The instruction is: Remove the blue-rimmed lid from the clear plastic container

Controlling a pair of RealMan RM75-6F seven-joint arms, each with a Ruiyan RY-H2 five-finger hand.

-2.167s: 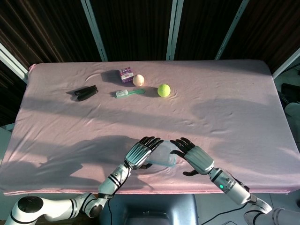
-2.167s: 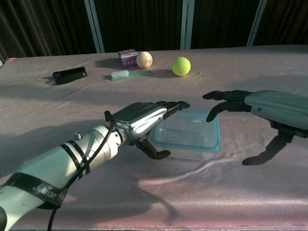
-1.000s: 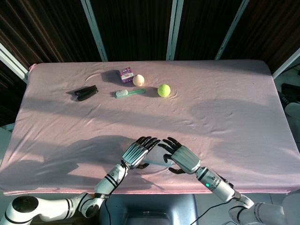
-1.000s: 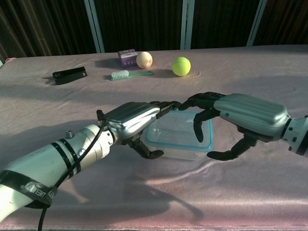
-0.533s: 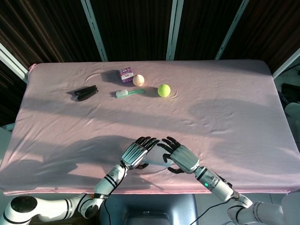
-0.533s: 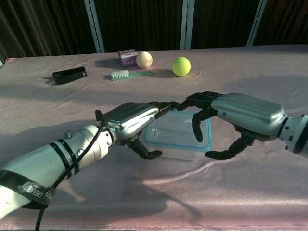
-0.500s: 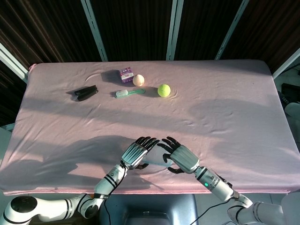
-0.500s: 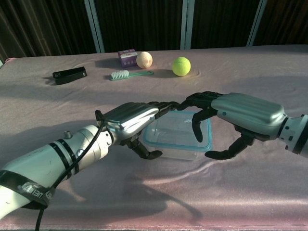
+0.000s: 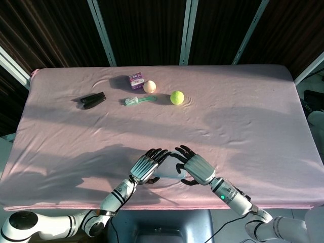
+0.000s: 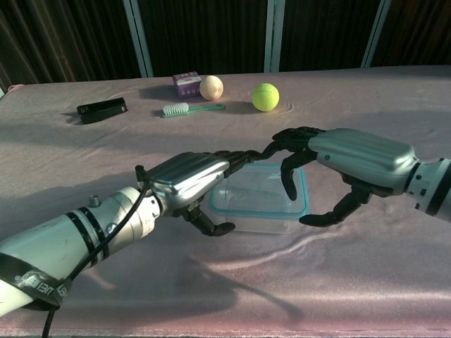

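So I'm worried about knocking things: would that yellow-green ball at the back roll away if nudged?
Probably. The yellow-green tennis ball is round and sits free on the pink cloth, nothing bracing it. Its fuzz and the cloth's wrinkles might slow it. It looks light.

Pink cloth-covered table [image 9: 253, 101], black stapler [image 9: 90, 99], green brush [image 9: 139, 100], purple box [image 9: 135, 80] (small), beige ball [image 9: 149, 86], tennis ball [image 9: 176, 97]

White lettering shows on the black strap [image 10: 28, 280] around the left forearm, well behind the left hand [image 10: 184, 180], but it is too cut off to read. The purple box [image 10: 187, 83] far beyond both hands carries print too small to make out.
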